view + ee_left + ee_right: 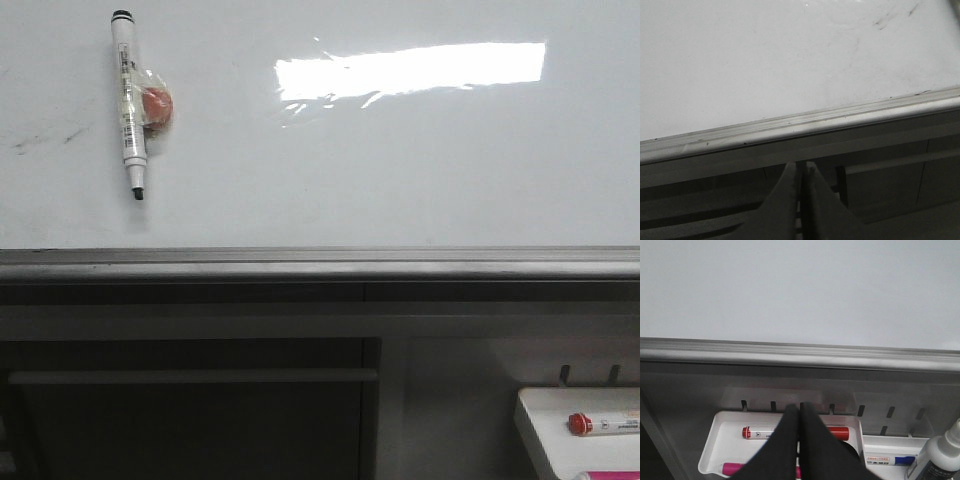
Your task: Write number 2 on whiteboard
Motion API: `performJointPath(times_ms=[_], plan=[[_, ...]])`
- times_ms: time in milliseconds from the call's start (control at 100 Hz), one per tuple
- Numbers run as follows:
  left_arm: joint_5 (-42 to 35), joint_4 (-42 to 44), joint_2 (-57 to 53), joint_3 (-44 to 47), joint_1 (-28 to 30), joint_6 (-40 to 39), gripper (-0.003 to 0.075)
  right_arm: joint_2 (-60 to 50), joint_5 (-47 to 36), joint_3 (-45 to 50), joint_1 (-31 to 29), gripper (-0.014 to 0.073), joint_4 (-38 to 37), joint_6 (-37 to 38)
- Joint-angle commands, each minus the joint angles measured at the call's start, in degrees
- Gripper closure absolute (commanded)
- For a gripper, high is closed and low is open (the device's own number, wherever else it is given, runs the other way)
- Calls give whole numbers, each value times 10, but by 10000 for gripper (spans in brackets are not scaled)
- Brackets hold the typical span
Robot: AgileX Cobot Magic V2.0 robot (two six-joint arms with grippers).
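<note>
Both claws, left gripper [801, 172] and right gripper [799, 415], sat pinched empty short of the whiteboard [400, 170], beyond whose rail the light, rigid, probably slippery marker [130, 100] seemingly wanted a mid-barrel grip.

Each pincer, left [801, 200] and right [799, 440], shows 2 smooth, tapering, wedge-shaped fingers, grey-looking left, black right.

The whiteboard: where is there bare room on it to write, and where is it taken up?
The whiteboard is bare from the marker stuck on its left part across to the right edge, down to the rail; only glare lies there. Left of the marker are faint smudges. The tray under the right tool is crowded with pens.
</note>
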Motion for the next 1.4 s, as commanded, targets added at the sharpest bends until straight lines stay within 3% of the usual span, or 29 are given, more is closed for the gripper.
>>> performJointPath(times_ms=[0,910,1190,1320,1390], plan=[[-31,-1,-15,6,-5,-6,741,-10,-9,14,1,643,-1,-3],[-31,13,-15,6,-5,-6,741,-10,-9,14,1,643,-2,-3],[-37,9,-15,6,-5,-6,741,-10,-151,14,1,643,-19,-4],[-95,-50,-15,6,-5,-7,741,-10,-169,14,1,643,6,-2],[-146,-155,-15,6,-5,-7,741,-10,-192,14,1,643,57,-2]])
